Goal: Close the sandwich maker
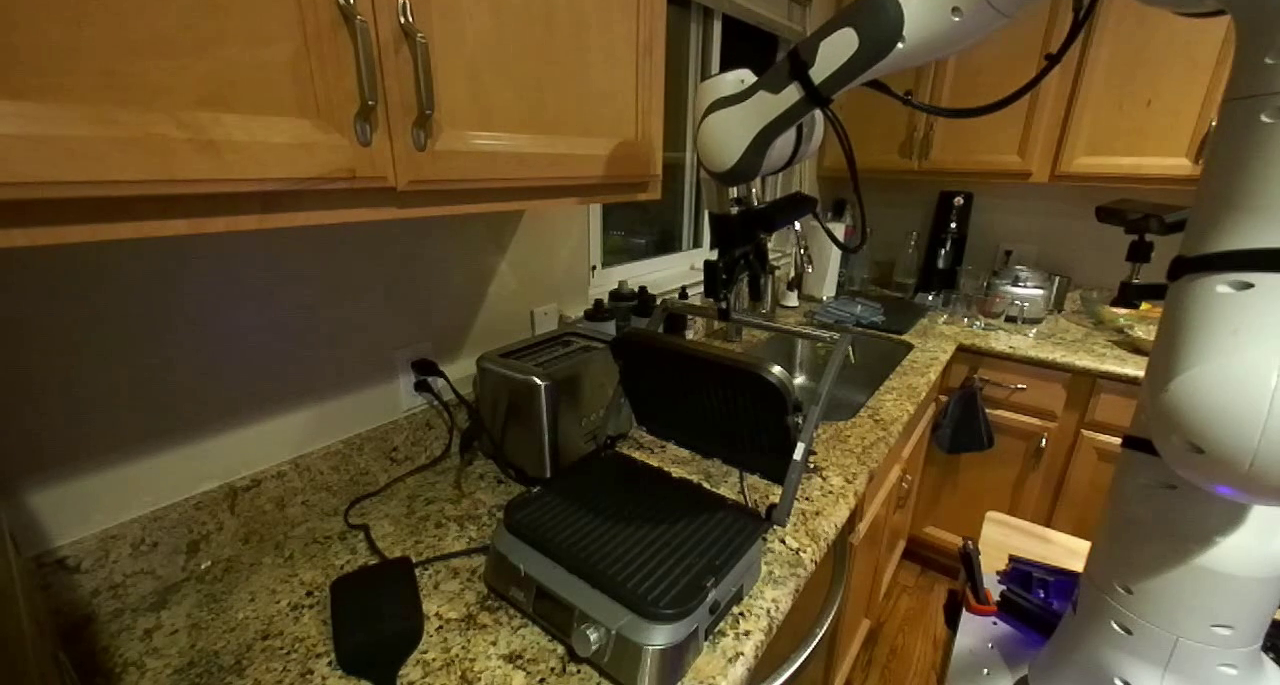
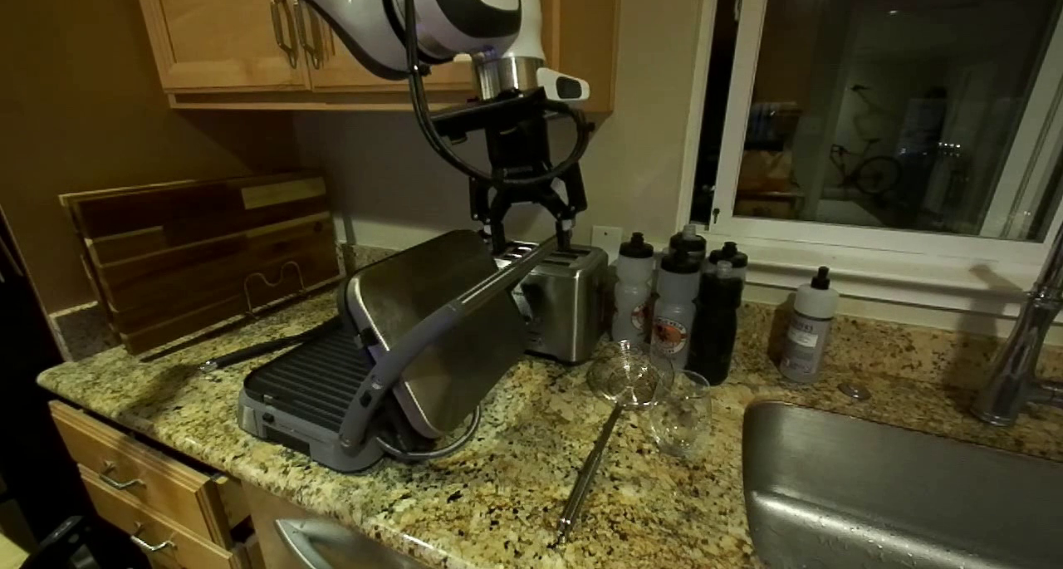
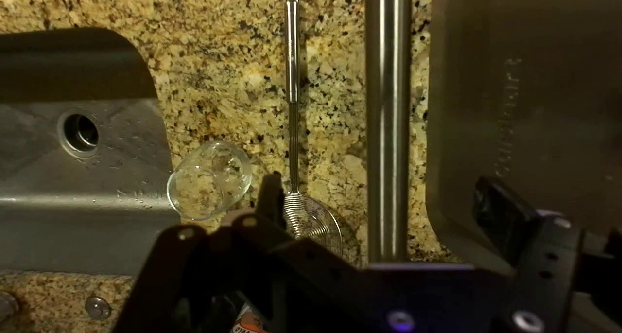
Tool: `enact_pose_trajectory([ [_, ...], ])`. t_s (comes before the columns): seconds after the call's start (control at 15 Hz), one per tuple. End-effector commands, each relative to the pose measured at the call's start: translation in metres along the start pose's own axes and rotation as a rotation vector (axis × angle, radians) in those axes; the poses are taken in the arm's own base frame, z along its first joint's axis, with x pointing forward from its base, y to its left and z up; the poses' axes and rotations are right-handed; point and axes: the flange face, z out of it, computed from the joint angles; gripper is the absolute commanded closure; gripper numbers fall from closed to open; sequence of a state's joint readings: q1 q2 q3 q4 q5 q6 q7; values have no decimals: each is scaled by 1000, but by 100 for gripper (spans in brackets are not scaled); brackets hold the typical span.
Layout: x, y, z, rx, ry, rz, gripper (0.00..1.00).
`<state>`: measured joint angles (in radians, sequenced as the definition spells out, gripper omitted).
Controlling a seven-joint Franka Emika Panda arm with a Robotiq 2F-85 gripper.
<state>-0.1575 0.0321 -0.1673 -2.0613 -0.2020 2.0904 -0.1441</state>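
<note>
The steel sandwich maker stands open on the counter. Its dark ribbed lower plate point(image 1: 640, 530) lies flat, and its lid point(image 2: 473, 353) is raised and tilted back. The lid's steel outer face also shows in the wrist view point(image 3: 510, 90). The bar handle point(image 3: 388, 119) runs between the fingers of my gripper point(image 3: 381, 196), with a gap on each side. My gripper is open, pointing down over the handle; it also shows in both exterior views point(image 1: 738, 285) point(image 2: 531, 241). One finger is on the lid side of the handle, the other on the sink side.
A silver toaster point(image 2: 569, 303) stands close by against the wall, beside several bottles point(image 2: 677, 303). A wire skimmer point(image 3: 292, 56) and a glass point(image 3: 209, 180) lie between the sandwich maker and the sink point(image 3: 121, 153). A black spatula point(image 1: 377, 615) and the cord lie on the counter.
</note>
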Motion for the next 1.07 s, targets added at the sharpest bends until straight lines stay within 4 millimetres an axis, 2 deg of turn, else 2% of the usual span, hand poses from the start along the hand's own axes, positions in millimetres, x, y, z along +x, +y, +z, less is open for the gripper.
enact_pose_trajectory([
  [0.0, 9, 12, 15, 13, -15, -23, 0],
  [0.33, 13, 15, 32, 76, -34, -17, 0],
  [0.4, 11, 15, 33, 91, -33, -12, 25],
  [0.53, 8, 14, 30, 105, -22, -3, 33],
  [1.0, 3, 8, 20, 166, 12, 5, 80],
])
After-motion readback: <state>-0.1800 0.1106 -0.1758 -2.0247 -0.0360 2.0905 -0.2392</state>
